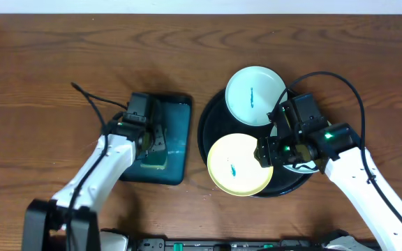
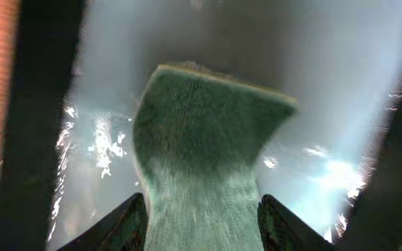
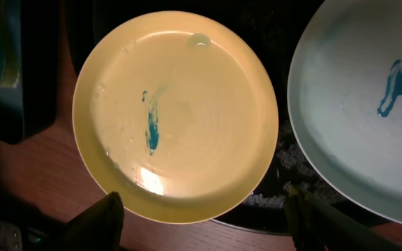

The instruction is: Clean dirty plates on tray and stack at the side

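The black tray (image 1: 210, 125) holds a pale yellow plate (image 1: 239, 165) with a blue smear at its front left; the plate's edge overhangs the rim. A mint plate (image 1: 255, 95) with a blue smear sits at the tray's back. A third plate is mostly hidden under my right arm. My right gripper (image 1: 265, 151) is open and empty just right of the yellow plate. In the right wrist view its fingers (image 3: 208, 230) straddle the near edge of the yellow plate (image 3: 180, 111), with the mint plate (image 3: 361, 104) at right. My left gripper (image 2: 201, 209) is closing on a green sponge (image 2: 208, 132).
A dark teal rectangular tray (image 1: 180, 118) lies left of the black tray, wet and glinting in the left wrist view (image 2: 340, 139). My left gripper (image 1: 155, 143) hangs over it. Bare wooden table (image 1: 47, 84) surrounds both trays.
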Controlling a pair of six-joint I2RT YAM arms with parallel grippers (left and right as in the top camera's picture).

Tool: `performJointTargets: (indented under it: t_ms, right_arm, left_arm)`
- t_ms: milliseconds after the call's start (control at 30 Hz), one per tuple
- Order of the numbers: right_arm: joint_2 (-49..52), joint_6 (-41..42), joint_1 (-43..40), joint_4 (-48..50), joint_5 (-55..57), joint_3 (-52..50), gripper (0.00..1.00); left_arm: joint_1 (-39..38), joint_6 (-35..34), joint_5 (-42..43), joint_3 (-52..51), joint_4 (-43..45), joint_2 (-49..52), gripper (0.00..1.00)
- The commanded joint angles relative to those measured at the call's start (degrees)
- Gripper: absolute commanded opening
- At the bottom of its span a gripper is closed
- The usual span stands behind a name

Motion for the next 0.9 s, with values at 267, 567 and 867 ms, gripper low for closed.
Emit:
performJointTargets:
  t_ms: [267,567,867]
  right_arm:
    - [-0.07,3.48,0.50,0.24,-0.28,-3.69,0.74]
    - [0.28,6.01,0.50,16.59,-0.94,-19.23,0.57]
    - [9.25,7.91,0.33,27.39,3.43,-21.97,0.32]
  left_arm:
    - [0.20,0.94,1.44,0.13,0.28,8.70,0.07]
    - [0.20,0.92,4.92,5.09,-10.84,-9.53,0.08]
    - [0.17,0.70,10.12,5.07,-14.58,-17.27,0.07]
